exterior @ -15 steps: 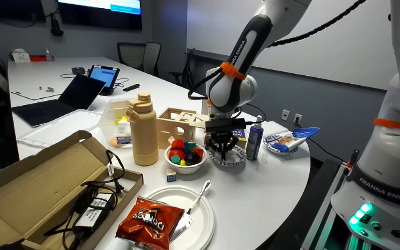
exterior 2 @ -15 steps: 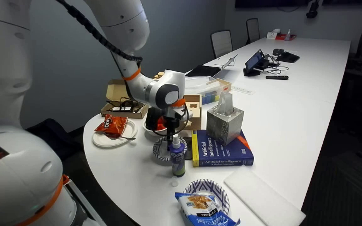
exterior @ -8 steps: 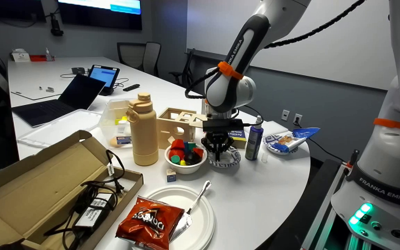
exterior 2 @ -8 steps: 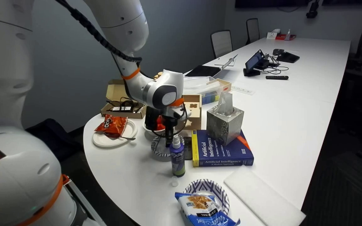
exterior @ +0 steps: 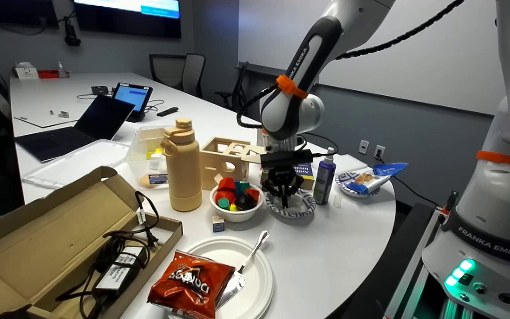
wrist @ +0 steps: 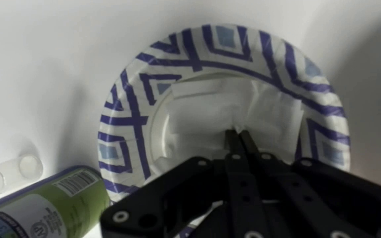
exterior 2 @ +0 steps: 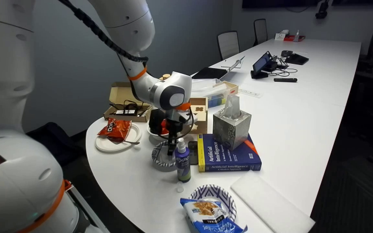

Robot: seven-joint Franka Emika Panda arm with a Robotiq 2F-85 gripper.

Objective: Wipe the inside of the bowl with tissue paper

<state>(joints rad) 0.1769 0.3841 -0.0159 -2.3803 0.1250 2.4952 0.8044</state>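
Note:
The paper bowl with a blue-patterned rim point(wrist: 124, 115) stands on the white table and shows in both exterior views point(exterior: 292, 215) point(exterior 2: 156, 154). A white sheet of tissue paper point(wrist: 203, 115) lies spread across its inside and covers most of the bottom. My gripper point(wrist: 237, 132) points down into the bowl in the wrist view and in both exterior views point(exterior: 285, 206) point(exterior 2: 171, 153). Its fingers are closed together, with a pinched fold of the tissue at their tips. The near part of the bowl is hidden behind the gripper in the wrist view.
A purple spray bottle point(exterior 2: 183, 165) and a small clear cap point(wrist: 12, 173) stand close beside the bowl. A white bowl of coloured blocks point(exterior: 237, 215) is on its other side. A tissue box point(exterior 2: 231, 129) stands on a blue book point(exterior 2: 228, 158); a dark flat object point(exterior 2: 193, 152) lies between.
My gripper shifted toward the block bowl and then partly back, staying inside the bowl. The patterned bowl slid with it, ending farther from the book and spray bottle. The gripper stayed shut.

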